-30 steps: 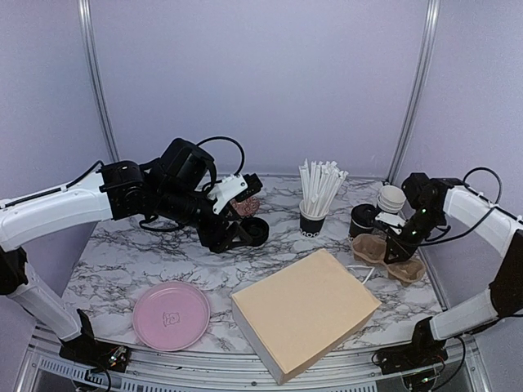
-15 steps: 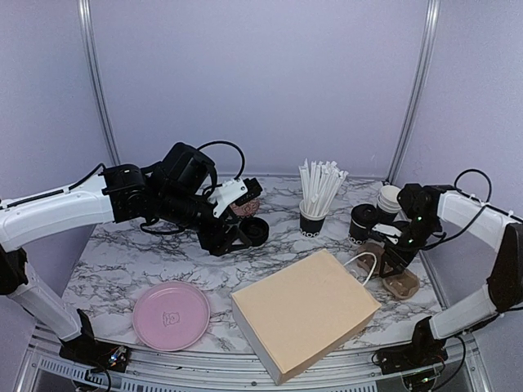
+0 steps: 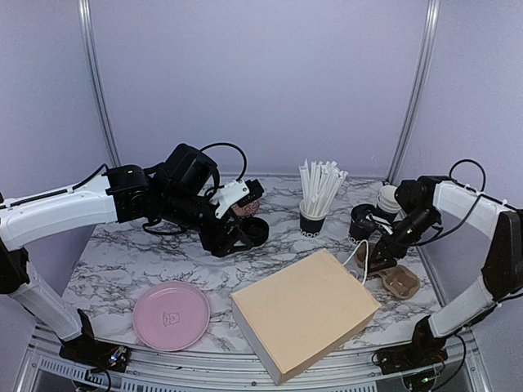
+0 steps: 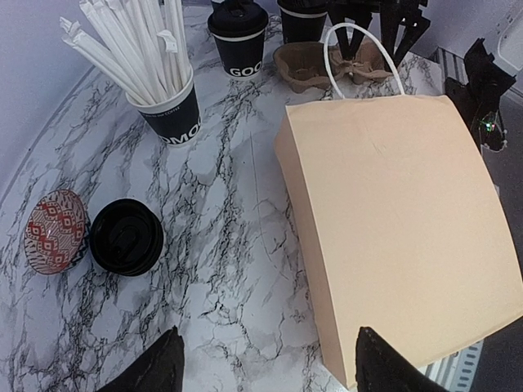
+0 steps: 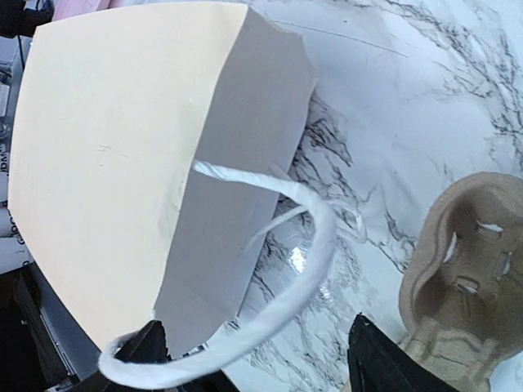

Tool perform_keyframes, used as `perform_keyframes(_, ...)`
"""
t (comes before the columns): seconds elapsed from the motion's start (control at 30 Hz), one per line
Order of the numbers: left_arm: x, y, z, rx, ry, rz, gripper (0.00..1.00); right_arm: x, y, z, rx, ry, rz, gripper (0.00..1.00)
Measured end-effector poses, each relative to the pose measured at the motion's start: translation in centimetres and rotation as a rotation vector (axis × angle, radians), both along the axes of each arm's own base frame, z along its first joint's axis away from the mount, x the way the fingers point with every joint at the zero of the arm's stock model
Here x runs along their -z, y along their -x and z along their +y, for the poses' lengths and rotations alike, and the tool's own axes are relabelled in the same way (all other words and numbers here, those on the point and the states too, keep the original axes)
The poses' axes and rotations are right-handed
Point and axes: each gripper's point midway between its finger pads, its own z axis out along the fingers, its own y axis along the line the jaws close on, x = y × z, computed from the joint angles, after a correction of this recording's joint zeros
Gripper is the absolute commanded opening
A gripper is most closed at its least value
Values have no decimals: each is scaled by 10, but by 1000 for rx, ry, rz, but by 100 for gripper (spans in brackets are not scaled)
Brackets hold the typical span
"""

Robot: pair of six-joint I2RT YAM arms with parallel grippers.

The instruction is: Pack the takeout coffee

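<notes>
R pincer (image 5: 258, 347) stands wide, nothing gripped: the white handle (image 5: 315, 245) of the paper bag (image 3: 304, 312) loops betw. its two fingers w/o being pinched. Bag lies flat on the tabletop (image 3: 122, 253), long axis near-left to far-right, mouth & handle at the far-right end, directly under this pincer. The lidded coffee cup (image 3: 362, 219) stands upright just far of it. A second cup (image 3: 391, 198), seemingly unlidded, is close by on the right, and the pulp carrier (image 3: 400, 280) is just near-right. So R arm is by far the nearer to cups & bag mouth. L pincer (image 4: 265, 371) is also wide & empty, well apart on the left by the stack of lids (image 4: 127, 237). Probably the bag must be stood up and opened before any cup goes in.
</notes>
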Motion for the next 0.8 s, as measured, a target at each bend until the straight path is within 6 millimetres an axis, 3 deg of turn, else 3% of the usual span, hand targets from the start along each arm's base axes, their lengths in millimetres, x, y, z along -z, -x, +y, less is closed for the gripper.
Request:
perform_keyframes(0.27, 0, 0, 0, -9, 3, 8, 72, 0, 14, 7, -77, -61, 49, 73)
perform_keyframes(0.5, 0, 0, 0, -9, 2, 8, 72, 5, 17, -19, -123, 97, -28, 70)
perform_keyframes(0.63, 0, 0, 0, -9, 2, 7, 72, 7, 18, -32, -145, 168, -49, 77)
perform_keyframes(0.8, 0, 0, 0, -9, 1, 8, 72, 3, 29, -18, -230, 133, -83, 78)
